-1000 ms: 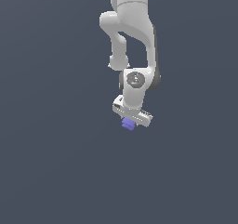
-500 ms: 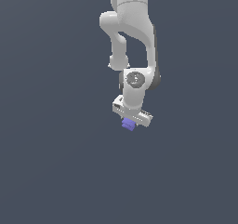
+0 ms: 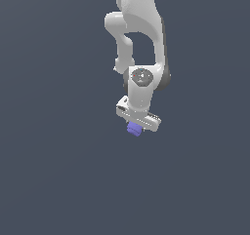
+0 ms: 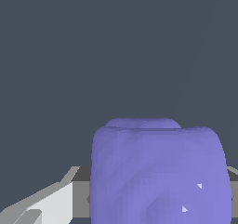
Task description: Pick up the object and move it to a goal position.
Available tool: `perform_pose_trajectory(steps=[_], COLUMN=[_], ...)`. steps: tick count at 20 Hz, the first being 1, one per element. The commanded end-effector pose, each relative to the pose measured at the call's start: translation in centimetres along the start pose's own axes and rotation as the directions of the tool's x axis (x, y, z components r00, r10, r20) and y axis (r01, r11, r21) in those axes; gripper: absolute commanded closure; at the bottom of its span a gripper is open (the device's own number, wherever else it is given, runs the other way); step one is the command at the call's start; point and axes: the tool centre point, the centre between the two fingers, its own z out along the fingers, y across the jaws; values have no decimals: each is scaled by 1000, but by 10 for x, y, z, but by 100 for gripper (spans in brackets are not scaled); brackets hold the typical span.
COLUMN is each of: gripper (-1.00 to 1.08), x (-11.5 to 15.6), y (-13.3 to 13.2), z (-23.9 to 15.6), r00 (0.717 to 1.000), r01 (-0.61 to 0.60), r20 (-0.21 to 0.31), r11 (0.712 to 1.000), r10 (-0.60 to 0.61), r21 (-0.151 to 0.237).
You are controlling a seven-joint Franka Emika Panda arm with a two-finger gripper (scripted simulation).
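At the centre of the exterior view, against a plain dark grey ground, a white arm (image 3: 139, 39) reached down from the top edge, and the gripper (image 3: 135, 127) at its end had its fingers clamped on the block (image 3: 133, 129), a small periwinkle lump that showed just beneath the white hand. In the wrist view, a pale finger (image 4: 44, 204) lay to one side and the block (image 4: 158, 172) filled the lower part of the picture, with one rounded lobe behind another. It looked light and stiff, being far smaller than the gripper. Its rounded, smooth-looking sides might have slipped, so the flatter flanks of the larger lobe seemed the best place to hold it. Compared with a second earlier, the arm appeared to have moved slightly: its wrist sat a little higher and the gripper had tilted a bit.
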Motion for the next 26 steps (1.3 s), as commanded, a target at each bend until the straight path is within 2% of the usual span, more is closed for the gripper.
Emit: perform_pose_trajectory(steps=[1,18,26], gripper=[108,108,108], x=[7,72,98], y=[0,-6,-10], z=[-17,-175,-235], r00=[1000,1000,1000], r01=[0,-1,-1], r20=[-1,-1,0], r11=[1000,1000,1000], r10=[0,1,1], r21=[1,-1,-1])
